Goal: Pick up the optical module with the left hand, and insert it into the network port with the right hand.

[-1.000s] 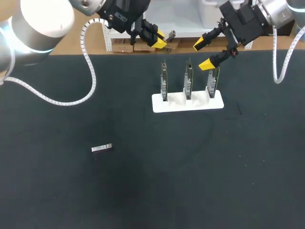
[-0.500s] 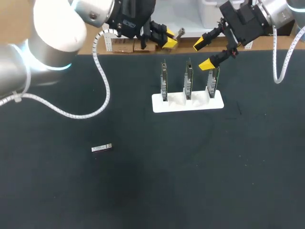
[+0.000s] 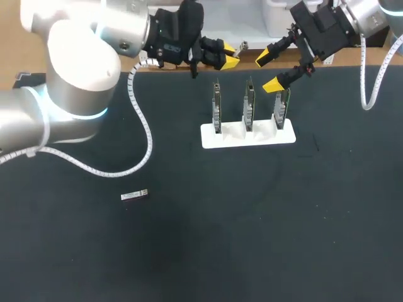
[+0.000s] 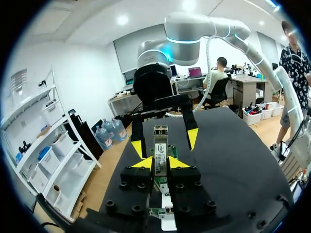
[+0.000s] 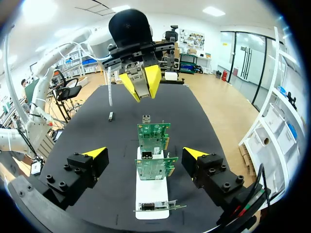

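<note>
black tabletop [image 3: 283, 239], left jaws pinching small silver metal optical module [image 4: 161, 155], right jaws spread wide by upright green circuit boards [image 5: 154, 135].

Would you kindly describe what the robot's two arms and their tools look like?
The left arm and right arm are rounded silver-white tubes with glowing light-blue joint rings. A white spiral-wrapped cable hangs along each. The left tool and right tool are black blocks with bolt heads, each with two yellow-tipped fingers.

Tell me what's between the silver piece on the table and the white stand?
Only bare black table separates silver piece and white stand, in the head view.
</note>
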Robot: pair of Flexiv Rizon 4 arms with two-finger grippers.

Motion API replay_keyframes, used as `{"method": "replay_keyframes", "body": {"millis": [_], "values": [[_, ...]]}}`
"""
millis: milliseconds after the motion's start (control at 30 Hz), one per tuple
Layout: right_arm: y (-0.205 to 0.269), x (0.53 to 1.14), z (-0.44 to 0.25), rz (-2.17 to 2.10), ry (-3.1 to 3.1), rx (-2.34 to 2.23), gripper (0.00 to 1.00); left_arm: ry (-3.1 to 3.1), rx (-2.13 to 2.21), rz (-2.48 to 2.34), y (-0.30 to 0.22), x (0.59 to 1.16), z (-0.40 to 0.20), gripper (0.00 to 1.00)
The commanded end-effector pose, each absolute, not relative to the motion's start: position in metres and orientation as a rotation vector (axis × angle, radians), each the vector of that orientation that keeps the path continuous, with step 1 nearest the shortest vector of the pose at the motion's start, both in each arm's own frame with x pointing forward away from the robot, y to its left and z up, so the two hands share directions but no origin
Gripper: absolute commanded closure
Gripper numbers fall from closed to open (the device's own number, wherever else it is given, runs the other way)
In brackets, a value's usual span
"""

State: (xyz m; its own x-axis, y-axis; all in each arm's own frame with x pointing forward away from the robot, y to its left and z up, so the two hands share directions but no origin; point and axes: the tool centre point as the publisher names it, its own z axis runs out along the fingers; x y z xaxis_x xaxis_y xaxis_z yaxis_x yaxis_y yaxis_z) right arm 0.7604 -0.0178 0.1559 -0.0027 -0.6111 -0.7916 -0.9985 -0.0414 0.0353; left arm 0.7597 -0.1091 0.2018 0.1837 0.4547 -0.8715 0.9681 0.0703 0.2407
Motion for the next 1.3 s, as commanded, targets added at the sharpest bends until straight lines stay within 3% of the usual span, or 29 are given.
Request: {"method": "replay_keyframes", "body": {"millis": [33,900,1300], "values": [[-0.018,0.759,0.156,0.875,1.667,-1.707,0.00,1.376,1.514,-0.731,-0.118,0.766,0.198,1.00],[-0.018,0.759,0.156,0.875,1.667,-1.707,0.00,1.297,1.545,-0.804,-0.142,0.775,0.191,1.00],[-0.018,0.759,0.156,0.875,1.667,-1.707,0.00,1.254,1.473,-0.873,-0.155,0.752,0.188,1.00]]}}
